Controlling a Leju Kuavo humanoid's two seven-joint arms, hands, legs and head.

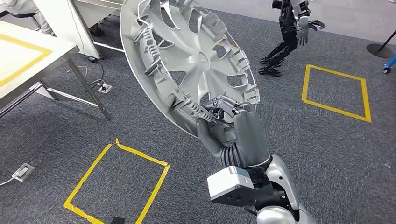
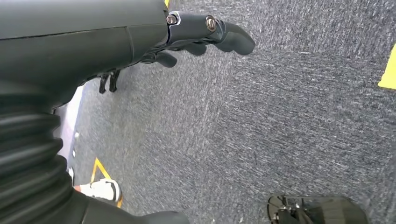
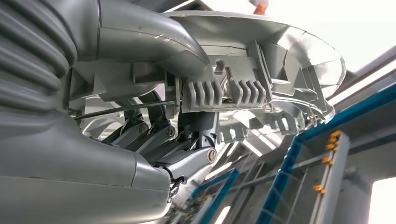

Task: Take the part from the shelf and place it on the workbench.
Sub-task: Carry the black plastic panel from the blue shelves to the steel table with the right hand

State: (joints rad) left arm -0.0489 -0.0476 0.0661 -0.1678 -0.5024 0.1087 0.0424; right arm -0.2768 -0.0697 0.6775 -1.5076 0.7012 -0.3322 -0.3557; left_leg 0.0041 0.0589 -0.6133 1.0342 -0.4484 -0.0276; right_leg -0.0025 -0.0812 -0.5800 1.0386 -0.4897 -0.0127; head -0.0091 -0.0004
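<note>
- The right hand [image 1: 229,126] is seen nearest, raised on its silver arm, with a pale grey camera box [image 1: 229,185] at the wrist just below it.
- The rim of a silver wheel cover [image 1: 187,56] is pinched by this hand: in the right wrist view the thick thumb [image 3: 154,44] is laid over one face of the rim and the darker fingers [image 3: 159,140] are curled against the ribbed clips on the other.
- The wheel cover is held tilted, rising up and to the left from the hand, its clipped inner side turned toward the head camera, well above the grey carpet [image 1: 289,140].
- The left hand [image 2: 205,35] is seen above carpet, holding nothing, with its fingers slightly bent and apart.
- Below and left of the right hand a square of yellow tape [image 1: 119,182] is laid on the floor; another yellow square [image 1: 336,91] lies to its right.
- Far to the left a pale workbench [image 1: 28,60] with yellow marking is seen.
- Beyond the wheel cover, to the upper right, a black humanoid robot [image 1: 289,32] is standing.
</note>
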